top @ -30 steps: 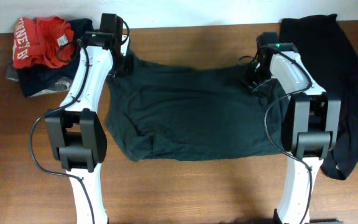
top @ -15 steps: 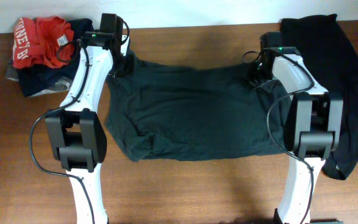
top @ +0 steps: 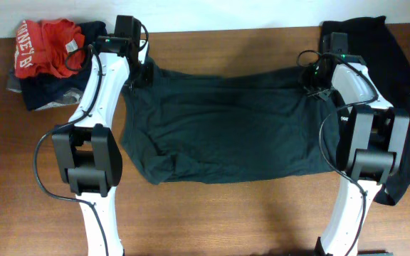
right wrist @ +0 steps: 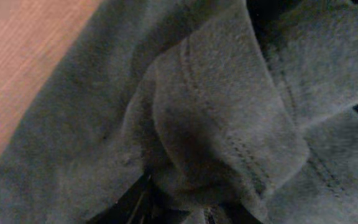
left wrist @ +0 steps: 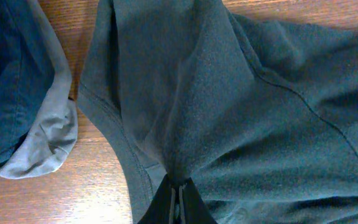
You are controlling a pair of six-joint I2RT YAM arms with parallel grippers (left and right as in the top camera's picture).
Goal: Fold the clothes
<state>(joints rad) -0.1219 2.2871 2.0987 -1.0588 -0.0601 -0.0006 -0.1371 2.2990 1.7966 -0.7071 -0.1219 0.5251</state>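
Observation:
A dark T-shirt (top: 226, 128) lies spread across the middle of the table, stretched between my two grippers at its far corners. My left gripper (top: 142, 73) is shut on the shirt's far left corner; in the left wrist view the jaws (left wrist: 179, 199) pinch a bunch of the cloth (left wrist: 229, 93). My right gripper (top: 314, 80) is part open around the far right corner; in the right wrist view a thick fold of hem (right wrist: 229, 124) sits in the jaws (right wrist: 185, 208).
A pile of red (top: 45, 46), navy and grey garments (top: 45, 96) lies at the far left corner. Black garments (top: 397, 107) lie along the right edge under my right arm. A grey and navy garment edge (left wrist: 36, 124) lies left of the left gripper.
My right gripper has moved to the right and a little back with the shirt corner, pulling the far edge tauter. The left gripper has not moved.

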